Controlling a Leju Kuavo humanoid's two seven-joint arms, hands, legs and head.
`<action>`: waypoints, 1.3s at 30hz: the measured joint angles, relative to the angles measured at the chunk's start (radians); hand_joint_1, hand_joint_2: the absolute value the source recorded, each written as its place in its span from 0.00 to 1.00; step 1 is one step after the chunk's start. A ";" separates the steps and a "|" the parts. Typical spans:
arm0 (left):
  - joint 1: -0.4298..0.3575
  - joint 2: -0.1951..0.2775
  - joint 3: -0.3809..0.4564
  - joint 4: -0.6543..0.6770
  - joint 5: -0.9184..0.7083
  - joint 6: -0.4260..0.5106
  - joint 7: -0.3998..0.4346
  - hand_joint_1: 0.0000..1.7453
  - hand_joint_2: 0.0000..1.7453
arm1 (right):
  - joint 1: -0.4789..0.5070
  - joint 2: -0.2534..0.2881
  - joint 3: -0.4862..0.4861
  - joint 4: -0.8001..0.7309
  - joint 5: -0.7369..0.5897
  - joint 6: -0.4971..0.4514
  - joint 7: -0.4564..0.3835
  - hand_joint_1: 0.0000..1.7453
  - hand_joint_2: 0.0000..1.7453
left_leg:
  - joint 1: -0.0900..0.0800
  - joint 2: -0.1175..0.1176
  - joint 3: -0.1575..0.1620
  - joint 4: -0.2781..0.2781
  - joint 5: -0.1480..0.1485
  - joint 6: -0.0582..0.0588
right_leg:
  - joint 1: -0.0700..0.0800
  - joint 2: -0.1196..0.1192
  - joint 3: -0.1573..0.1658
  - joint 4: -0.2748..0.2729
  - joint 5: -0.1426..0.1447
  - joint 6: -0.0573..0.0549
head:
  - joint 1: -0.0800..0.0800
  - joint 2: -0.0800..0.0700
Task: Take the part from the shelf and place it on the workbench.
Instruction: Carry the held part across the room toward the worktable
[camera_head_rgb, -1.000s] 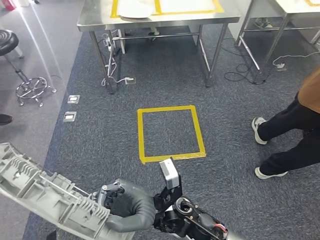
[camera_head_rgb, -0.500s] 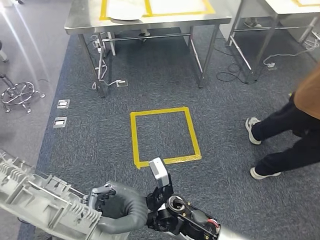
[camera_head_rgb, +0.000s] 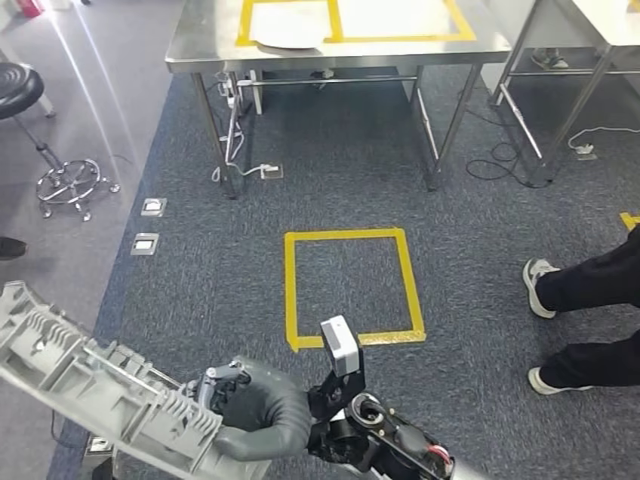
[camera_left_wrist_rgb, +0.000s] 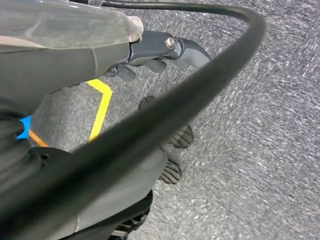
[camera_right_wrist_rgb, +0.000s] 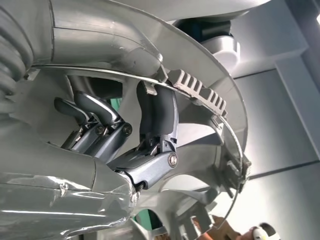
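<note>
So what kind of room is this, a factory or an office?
Probably a workshop or robot test lab. Steel workbenches stand on grey carpet, yellow tape marks a square on the floor, and the right hand holds a long grey moulded part.

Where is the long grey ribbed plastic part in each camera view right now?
Head view: the long grey ribbed plastic part lies lower left, gripped at its end by the right hand.
Right wrist view: the part's curved ribbed edge arcs behind the hand's fingers, middle to right.
Left wrist view: not in it.
Shared landmark: the right hand gripping the part.
</note>
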 joint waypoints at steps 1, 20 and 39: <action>0.000 0.000 0.000 0.000 0.001 0.001 0.000 0.00 1.00 | 0.000 0.001 0.000 0.000 0.001 0.000 -0.001 1.00 1.00 | 0.001 0.001 0.002 0.009 0.000 -0.005 | -0.002 0.000 0.012 -0.012 0.004 -0.001 | 0.000 0.000; 0.002 0.005 0.002 0.000 0.004 0.002 0.000 0.00 1.00 | 0.000 0.008 0.000 0.005 0.001 0.002 -0.002 1.00 1.00 | 0.021 0.011 -0.075 -0.005 0.059 0.013 | -0.023 0.000 0.011 0.184 -0.149 0.059 | -0.030 0.000; 0.002 0.003 0.002 0.000 0.004 0.000 0.000 0.00 1.00 | 0.001 0.011 -0.001 0.005 0.001 -0.002 -0.002 1.00 1.00 | 0.014 0.005 -0.184 0.242 -0.060 -0.037 | -0.017 0.006 0.061 -0.025 -0.026 -0.001 | -0.033 0.000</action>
